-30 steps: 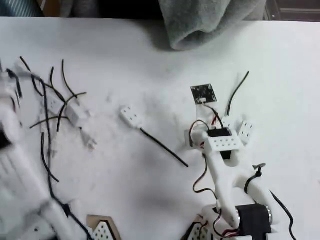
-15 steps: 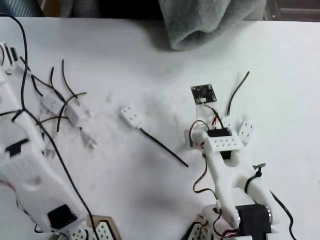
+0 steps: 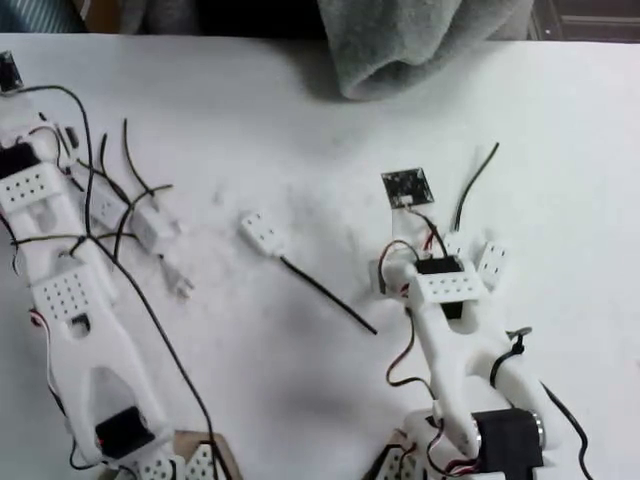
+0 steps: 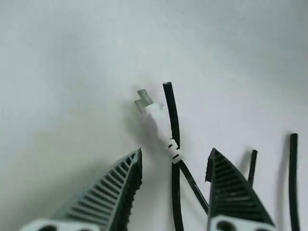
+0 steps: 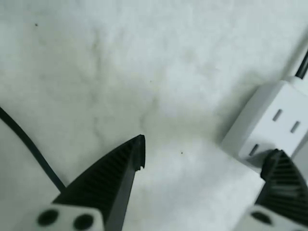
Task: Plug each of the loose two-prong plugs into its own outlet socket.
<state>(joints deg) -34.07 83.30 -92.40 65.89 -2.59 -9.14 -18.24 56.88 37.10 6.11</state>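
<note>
The left gripper [image 4: 175,152] is spread wide, grasping nothing. A white two-prong plug [image 4: 153,114] lies just beyond its jaw tips, its black cord [image 4: 169,106] running back between them. The right gripper [image 5: 209,146] also gapes empty, with an outlet socket [image 5: 269,122] just beside one tip.

White table [image 3: 300,130]. Grey cloth [image 3: 400,50] on far edge, middle. Socket block [image 3: 262,232] with black cord [image 3: 325,293] at centre. Two more blocks [image 3: 491,264] on right. Left side: tangled black wires [image 3: 135,180], plug [image 3: 178,282] just nearer.
</note>
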